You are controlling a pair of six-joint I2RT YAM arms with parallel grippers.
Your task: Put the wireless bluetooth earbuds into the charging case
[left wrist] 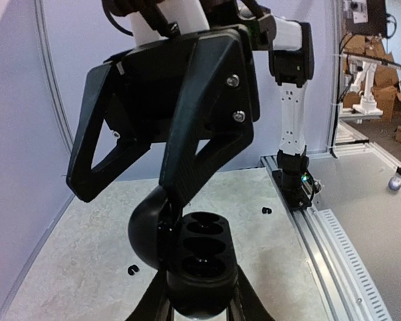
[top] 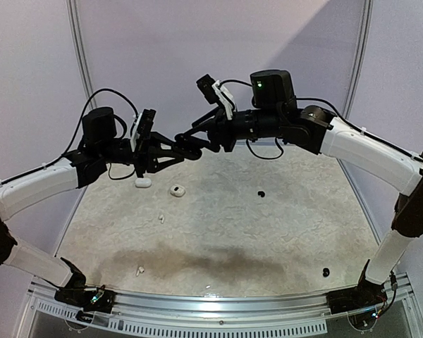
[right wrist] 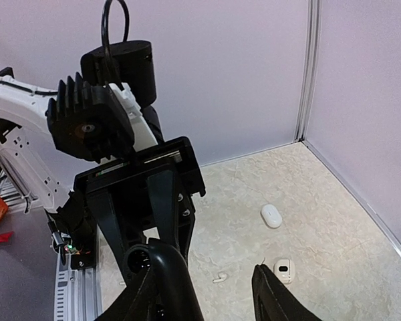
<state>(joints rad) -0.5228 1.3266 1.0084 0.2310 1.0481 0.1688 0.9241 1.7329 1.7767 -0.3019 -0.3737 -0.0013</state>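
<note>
Four loose earbuds (top: 326, 272) on your mottled beige tabletop (top: 268, 232): two round black buds (top: 261, 193) right, two white stemmed buds (top: 161, 219) left. Left gripper (left wrist: 200, 294) clamps open black charging case (left wrist: 202, 257) aloft; right gripper (right wrist: 208, 261) half-open, empty.

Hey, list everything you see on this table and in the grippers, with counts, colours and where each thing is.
Table: one, mottled beige, under both arms.
Black charging case: one, black, lid open, held up in the left gripper.
White earbuds: two, white, left side of the table, the second nearer the front edge.
Black earbuds: two, black, right side of the table, the second nearer the front edge.
White charging cases: two, white, far left of the table, one closed, the other open.
Left gripper: one, black, shut on the black charging case.
Right gripper: one, black, open, close by the held case.
</note>
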